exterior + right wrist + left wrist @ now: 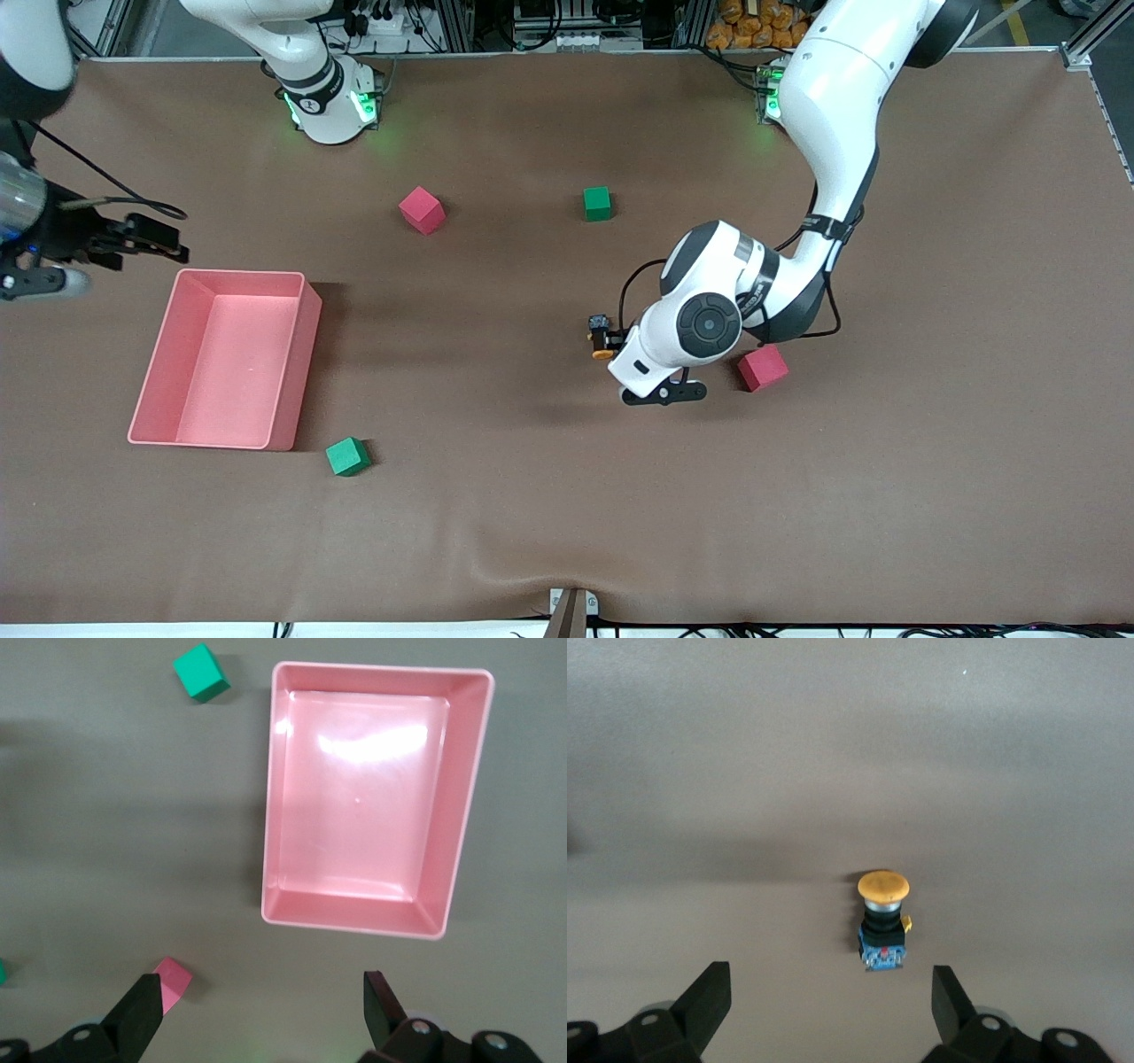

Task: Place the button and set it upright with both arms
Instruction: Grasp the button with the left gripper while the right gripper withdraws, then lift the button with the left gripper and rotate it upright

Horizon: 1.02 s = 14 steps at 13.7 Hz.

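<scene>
The button (601,338) lies on its side on the brown table, orange cap toward the front camera, dark body toward the robots. In the left wrist view the button (882,920) lies just ahead of my left gripper (830,1003), in line with the gap. That gripper is open and empty, well above the table; in the front view its white wrist (682,332) hides its fingers. My right gripper (158,241) moves in the air at the right arm's end of the table, above the pink tray's edge. It also shows in the right wrist view (261,1005), open and empty.
A pink tray (301,350) lies empty toward the right arm's end, also in the right wrist view (354,923). A red cube (763,367) lies close beside the left wrist. Another red cube (422,209) and a green cube (597,203) lie nearer the robots. A green cube (347,456) lies by the tray's near corner.
</scene>
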Available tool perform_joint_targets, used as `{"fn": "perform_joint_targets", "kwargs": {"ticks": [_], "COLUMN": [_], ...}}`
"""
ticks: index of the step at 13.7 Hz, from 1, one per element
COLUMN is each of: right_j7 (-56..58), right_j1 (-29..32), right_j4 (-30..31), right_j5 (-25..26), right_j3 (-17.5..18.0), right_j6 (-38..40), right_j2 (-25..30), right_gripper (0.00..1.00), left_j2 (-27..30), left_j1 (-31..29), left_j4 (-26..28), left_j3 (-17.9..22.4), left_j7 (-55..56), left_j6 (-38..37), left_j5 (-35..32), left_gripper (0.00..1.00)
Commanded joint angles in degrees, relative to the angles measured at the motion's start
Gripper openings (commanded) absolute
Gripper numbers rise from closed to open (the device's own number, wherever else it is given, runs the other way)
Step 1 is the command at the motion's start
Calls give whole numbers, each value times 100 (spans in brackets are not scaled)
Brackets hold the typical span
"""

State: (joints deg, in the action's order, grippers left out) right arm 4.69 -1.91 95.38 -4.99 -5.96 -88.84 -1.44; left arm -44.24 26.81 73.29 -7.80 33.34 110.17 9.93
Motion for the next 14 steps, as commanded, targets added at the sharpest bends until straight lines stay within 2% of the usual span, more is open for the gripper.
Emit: {"fn": "perform_joint_targets", "kwargs": {"ticks": [1,3,5,6,7,9,10,11,14], "right_j7": [-686,-864,-856,-864,-908,-1040,-1023,-979,-979], "right_j1": [86,129,270,287,288,253,209,200,191], "right_j4": [-509,-879,-933,-1055,-1187,-1206,-1206,-1206,-1206], "right_j5": [60,113,139,209,244,366,655,727,667], "right_j3": [95,86,95,95,95,121,165,182,200], "right_j6": [602,919,903,921,982,1149,1114,1097,614], "right_j2": [-6,-6,108,108,109,152,161,187,214], "right_gripper": [100,100,100,100,100,100,100,100,100], "left_j2": [-286,-426,-506,-524,-585,-690,-700,-743,-805], "left_j1": [131,280,316,351,351,447,491,553,623], "left_j4": [-209,-201,-192,-166,-148,-139,-130,-122,-78], "left_j3": [68,77,77,77,77,68,68,68,68], "left_j7": [154,374,392,436,427,436,497,559,559], "left_j6": [310,627,733,734,734,734,734,716,672], "left_j5": [79,70,70,70,79,79,79,79,79], "left_gripper": [100,98,94,83,77,76,75,75,75]}}
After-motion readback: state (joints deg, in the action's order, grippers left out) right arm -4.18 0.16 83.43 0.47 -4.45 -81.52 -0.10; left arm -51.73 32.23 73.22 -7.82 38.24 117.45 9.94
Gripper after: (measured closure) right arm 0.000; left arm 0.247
